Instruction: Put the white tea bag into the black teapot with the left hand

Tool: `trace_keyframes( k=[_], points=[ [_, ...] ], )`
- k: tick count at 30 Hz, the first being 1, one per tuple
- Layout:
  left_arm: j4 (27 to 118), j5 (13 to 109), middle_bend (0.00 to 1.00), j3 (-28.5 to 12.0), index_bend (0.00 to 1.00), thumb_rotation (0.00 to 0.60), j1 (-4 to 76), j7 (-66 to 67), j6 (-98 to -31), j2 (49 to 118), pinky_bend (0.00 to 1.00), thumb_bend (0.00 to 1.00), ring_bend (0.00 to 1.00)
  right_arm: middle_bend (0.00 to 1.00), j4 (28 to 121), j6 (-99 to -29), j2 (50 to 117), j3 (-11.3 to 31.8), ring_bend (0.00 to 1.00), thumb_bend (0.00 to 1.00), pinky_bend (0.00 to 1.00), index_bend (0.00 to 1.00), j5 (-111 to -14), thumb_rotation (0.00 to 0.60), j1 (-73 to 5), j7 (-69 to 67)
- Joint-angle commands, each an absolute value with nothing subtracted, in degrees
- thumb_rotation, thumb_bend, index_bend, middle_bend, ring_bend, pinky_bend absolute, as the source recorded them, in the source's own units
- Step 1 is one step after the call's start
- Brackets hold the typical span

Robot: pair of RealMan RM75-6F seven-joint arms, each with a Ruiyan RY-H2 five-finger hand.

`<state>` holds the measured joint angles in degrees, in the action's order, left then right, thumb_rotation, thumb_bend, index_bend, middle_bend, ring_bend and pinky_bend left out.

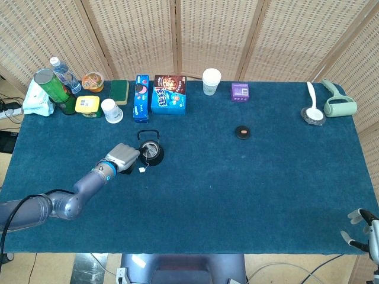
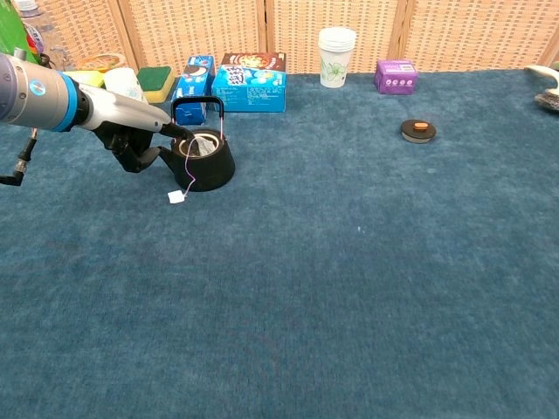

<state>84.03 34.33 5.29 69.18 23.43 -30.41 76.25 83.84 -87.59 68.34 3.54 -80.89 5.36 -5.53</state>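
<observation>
The black teapot (image 1: 151, 152) (image 2: 205, 163) stands left of the table's middle with its handle upright. The white tea bag (image 2: 203, 145) lies inside its open mouth. The bag's string runs over the rim, and the small paper tag (image 2: 176, 197) (image 1: 143, 170) rests on the cloth in front. My left hand (image 1: 121, 157) (image 2: 131, 133) is right beside the pot on its left. One outstretched finger reaches inside the rim, and the hand holds nothing. My right hand (image 1: 361, 228) hangs off the table's near right corner, fingers apart.
A small black lid (image 2: 418, 130) lies to the right of the pot. Along the far edge stand blue snack boxes (image 2: 249, 80), a paper cup (image 2: 336, 44), a purple box (image 2: 395, 76), a green sponge (image 2: 155, 80) and bottles (image 1: 56, 86).
</observation>
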Motion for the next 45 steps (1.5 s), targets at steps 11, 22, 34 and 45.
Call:
trace_keyframes(
  k=[11, 22, 34, 45],
  points=[
    [84.1, 34.3, 1.0, 5.8, 0.0, 0.6, 71.2, 22.9, -30.4, 78.2, 1.0, 0.83, 1.0, 0.52, 83.4, -87.6, 68.3, 3.7, 0.64, 0.21, 0.51, 0.45, -80.3, 0.6, 5.7, -6.2],
    [86.2, 35.0, 1.0, 6.9, 0.0, 0.6, 70.9, 21.8, -32.3, 75.7, 1.0, 0.83, 1.0, 0.52, 83.4, -87.5, 68.4, 3.7, 0.64, 0.21, 0.51, 0.45, -80.6, 0.6, 5.7, -6.2],
    [92.9, 45.6, 1.0, 3.3, 0.0, 0.6, 63.1, 15.0, -42.3, 70.3, 0.98, 0.78, 1.0, 0.52, 84.3, -87.6, 68.3, 3.8, 0.64, 0.21, 0.51, 0.45, -81.5, 0.6, 5.0, -5.1],
    [102.0, 63.2, 0.94, 4.4, 0.0, 0.6, 47.9, 7.2, -61.0, 62.5, 0.84, 0.7, 0.89, 0.52, 85.5, -86.6, 67.9, 4.5, 0.61, 0.21, 0.49, 0.45, -83.4, 0.6, 2.6, -3.1]
  ],
)
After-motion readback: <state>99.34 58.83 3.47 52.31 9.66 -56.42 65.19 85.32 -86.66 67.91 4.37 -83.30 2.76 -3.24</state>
